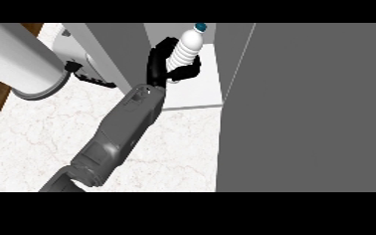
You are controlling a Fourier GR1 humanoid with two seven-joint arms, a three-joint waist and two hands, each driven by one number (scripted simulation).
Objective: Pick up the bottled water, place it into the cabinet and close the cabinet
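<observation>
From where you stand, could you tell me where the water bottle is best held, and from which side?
Hold the bottle round its ribbed middle, coming from its left and front, as the robot hand does now; it leans to the right and the cabinet door blocks its right.

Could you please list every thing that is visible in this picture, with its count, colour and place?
bottled water: one, white with a blue cap, tilted to the right inside the open cabinet, held by the hand
cabinet: one, grey walls and pale shelf floor, upper middle of the view
cabinet door: one, grey, open, filling the right side of the view
counter: one, white marble top, lower left
white rounded object: one, white, upper left; I cannot tell what it is
forearm: one, grey, from the lower edge up to the cabinet; which arm it is I cannot tell for certain
hand: one, black, fingers curled round the bottled water
</observation>
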